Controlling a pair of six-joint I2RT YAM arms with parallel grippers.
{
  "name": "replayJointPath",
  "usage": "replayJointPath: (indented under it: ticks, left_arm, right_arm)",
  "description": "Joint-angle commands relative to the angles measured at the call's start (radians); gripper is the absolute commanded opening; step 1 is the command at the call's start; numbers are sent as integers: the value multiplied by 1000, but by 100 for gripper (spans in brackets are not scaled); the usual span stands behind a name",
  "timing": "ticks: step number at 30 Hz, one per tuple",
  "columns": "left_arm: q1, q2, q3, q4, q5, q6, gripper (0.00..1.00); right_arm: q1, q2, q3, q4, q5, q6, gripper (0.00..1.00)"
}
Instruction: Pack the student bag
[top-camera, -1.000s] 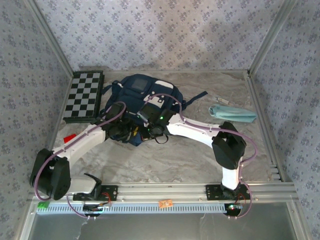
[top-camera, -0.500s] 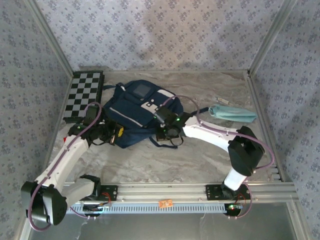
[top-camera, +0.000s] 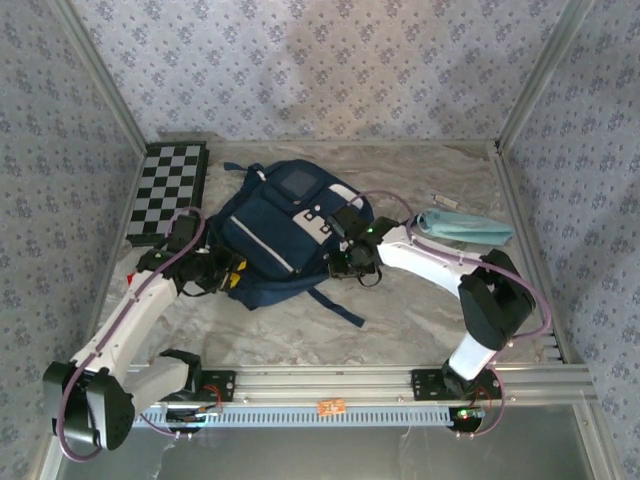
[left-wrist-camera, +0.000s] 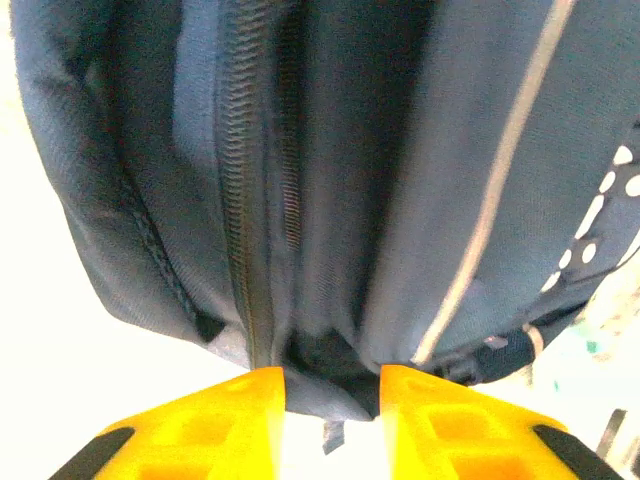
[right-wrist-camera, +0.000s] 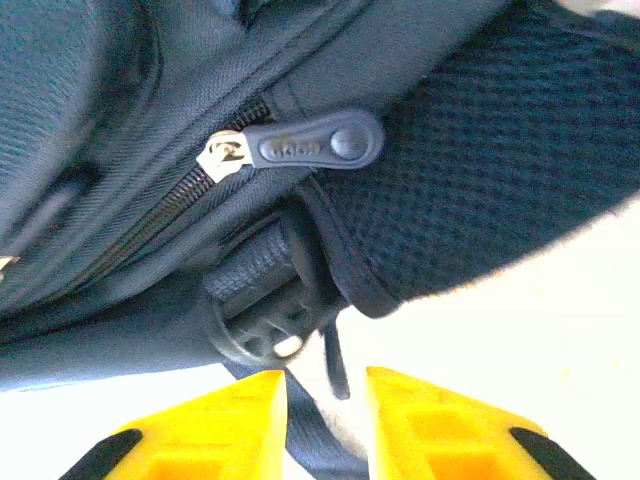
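Patterned wallpaper closes in the cell on three sides, and the marbled worktop (top-camera: 400, 310) runs between the walls. From my station, the student bag (top-camera: 275, 235) lies flat on that worktop, squarely between the two end effectors, front pockets up and its white-and-grey patches toward the right one.

The left end effector (top-camera: 238, 270) sits at the bag's near left corner. Through its wrist camera I see the yellow fingers (left-wrist-camera: 215, 420) parted, the left end effector (left-wrist-camera: 332, 385) released, with nothing pinched between them. Just ahead of the tips the bag's navy fabric hangs in folds, a zipper (left-wrist-camera: 250, 200) running straight away from the gap and a pale stripe (left-wrist-camera: 490, 190) slanting off to the right of it. I cannot tell whether the tips touch the cloth.

The right end effector (top-camera: 340, 262) is against the bag's opposite side. Its fingers (right-wrist-camera: 430, 425) also stand apart, so the right end effector (right-wrist-camera: 325, 385) is released too. Directly ahead of it are a dark buckle (right-wrist-camera: 255, 325), a rubbery zipper pull (right-wrist-camera: 310, 145) above that, and mesh padding (right-wrist-camera: 500, 170) off to the right.

Beyond the left end effector, a chessboard (top-camera: 168, 190) lies by the wall. Well apart from the right one, a light-blue pouch (top-camera: 465, 226) rests behind its arm.
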Motion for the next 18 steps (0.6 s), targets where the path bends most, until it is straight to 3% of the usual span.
replayJointPath:
  ticks: [1, 3, 6, 11, 18]
  left_arm:
    - [-68, -45, 98, -83, -130, 69, 37]
    - [-97, -44, 88, -38, -143, 48, 39]
    - [-140, 35, 97, 42, -107, 57, 43]
    - [-252, 174, 175, 73, -155, 102, 43]
    - [-259, 208, 47, 128, -159, 92, 29]
  right_arm:
    - [7, -95, 90, -98, -14, 43, 38]
    - [-24, -85, 116, -73, -60, 38, 44]
    - [-40, 18, 192, -41, -86, -18, 44]
    - [-70, 204, 346, -48, -125, -100, 44]
    - [-95, 370, 458, -21, -202, -201, 44]
